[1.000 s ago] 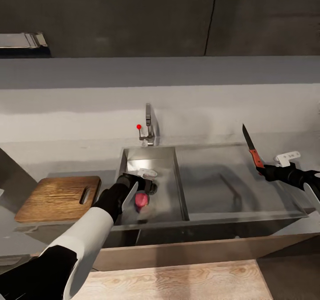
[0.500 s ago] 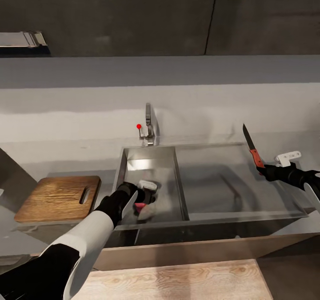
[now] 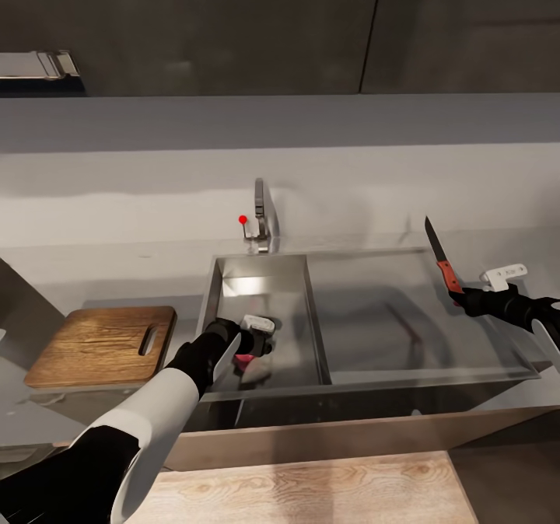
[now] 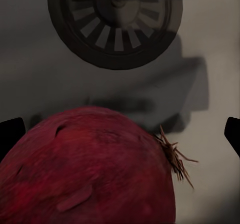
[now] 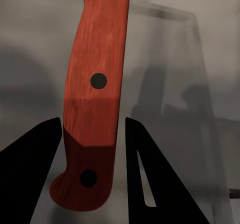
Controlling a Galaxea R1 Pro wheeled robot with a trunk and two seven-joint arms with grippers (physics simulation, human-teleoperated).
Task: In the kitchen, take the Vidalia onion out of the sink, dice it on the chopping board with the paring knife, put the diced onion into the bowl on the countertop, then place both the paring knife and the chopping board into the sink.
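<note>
Vidalia onion (image 4: 90,169) between left tool's (image 3: 250,351) spread fingers near sink's (image 3: 311,306) front wall — right tool (image 3: 459,295) clamps paring knife (image 3: 440,258).

No legible text or labels.

One onion (image 4: 90,169), one knife (image 3: 441,260), one board (image 3: 101,345), apparently one sink (image 3: 311,322).

The head camera looks down at the sink (image 3: 264,314). Both wrist cameras look very close; the left shares that sink.
</note>
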